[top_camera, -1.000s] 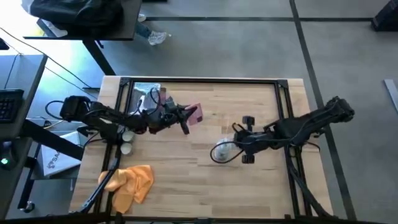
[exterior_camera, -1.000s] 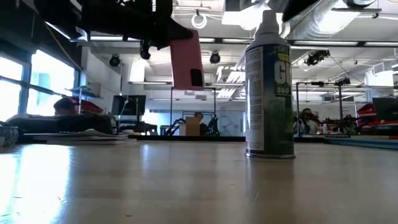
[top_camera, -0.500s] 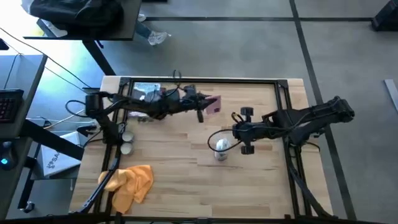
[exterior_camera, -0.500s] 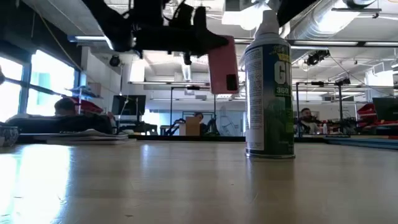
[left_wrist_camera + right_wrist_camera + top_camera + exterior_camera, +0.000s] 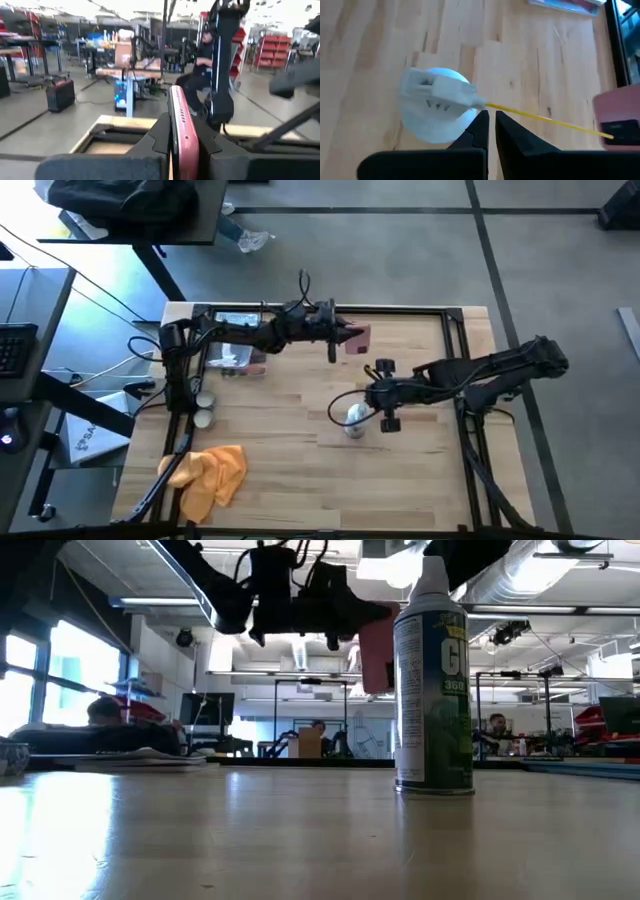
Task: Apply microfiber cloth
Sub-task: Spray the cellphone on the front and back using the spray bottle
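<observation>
The orange-yellow microfiber cloth (image 5: 207, 472) lies crumpled on the table near its front left corner, and neither gripper touches it. My left gripper (image 5: 338, 340) is high over the far middle of the table, shut on a pink-cased phone (image 5: 376, 648). A white-capped spray can (image 5: 433, 680) stands upright mid-table, with a yellow straw (image 5: 545, 120) at its nozzle. My right gripper (image 5: 374, 394) hovers just right of the can's top (image 5: 437, 102), fingers shut. My left gripper pinches the phone's two flat faces (image 5: 181, 131) between its fingers, which lie level and come from the table's left. The phone is lifted clear of the table and hangs upright, its lower end (image 5: 377, 675) below the fingers. My right gripper's fingertips (image 5: 481, 122) overlap the can's cap; whether they touch it I cannot tell.
A silvery packet (image 5: 236, 326) lies at the far left of the table. Two small round containers (image 5: 204, 409) stand by the left edge. A dark frame rail (image 5: 400, 309) runs along the far edge. Bare wood lies between the cloth and the can.
My left gripper has carried the phone toward the table's far edge and right, keeping it upright and clear of the table. My right gripper has moved left toward the spray can's top. The can and the cloth have stayed in place.
</observation>
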Tool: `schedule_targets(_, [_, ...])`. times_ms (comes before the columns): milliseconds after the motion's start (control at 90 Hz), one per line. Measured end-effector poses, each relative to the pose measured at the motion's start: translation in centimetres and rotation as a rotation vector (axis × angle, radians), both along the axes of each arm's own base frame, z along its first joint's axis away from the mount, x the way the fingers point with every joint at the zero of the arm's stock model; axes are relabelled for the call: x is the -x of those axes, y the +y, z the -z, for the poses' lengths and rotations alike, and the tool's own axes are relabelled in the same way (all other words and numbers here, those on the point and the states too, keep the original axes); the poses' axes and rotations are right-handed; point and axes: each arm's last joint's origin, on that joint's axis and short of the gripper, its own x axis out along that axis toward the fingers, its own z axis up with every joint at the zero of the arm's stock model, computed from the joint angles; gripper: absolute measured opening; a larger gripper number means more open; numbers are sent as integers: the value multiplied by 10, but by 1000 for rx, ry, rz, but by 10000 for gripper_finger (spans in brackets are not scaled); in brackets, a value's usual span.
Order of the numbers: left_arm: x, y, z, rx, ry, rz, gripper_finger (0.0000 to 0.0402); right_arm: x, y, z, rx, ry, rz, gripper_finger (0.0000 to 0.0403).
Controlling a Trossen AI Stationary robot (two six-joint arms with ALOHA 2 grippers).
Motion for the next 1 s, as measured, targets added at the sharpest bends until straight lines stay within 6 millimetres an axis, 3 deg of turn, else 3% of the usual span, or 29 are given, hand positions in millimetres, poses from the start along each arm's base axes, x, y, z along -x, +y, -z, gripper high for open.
schedule_targets(267, [0,-4,-5,-32,-36,3,12,-7,-2,-5,17,-74,-46,0])
schedule_targets(533, [-1,-4,0,-35,21,1,12,-3,-9,-3,26,-19,-8,0])
schedule_targets(733, [-1,-4,0,-16,22,-9,12,-2,-12,-24,117,-34,-67,0])
schedule_targets(1000, [1,-4,-4,4,19,-11,12,-8,-30,-26,1,-47,-178,0])
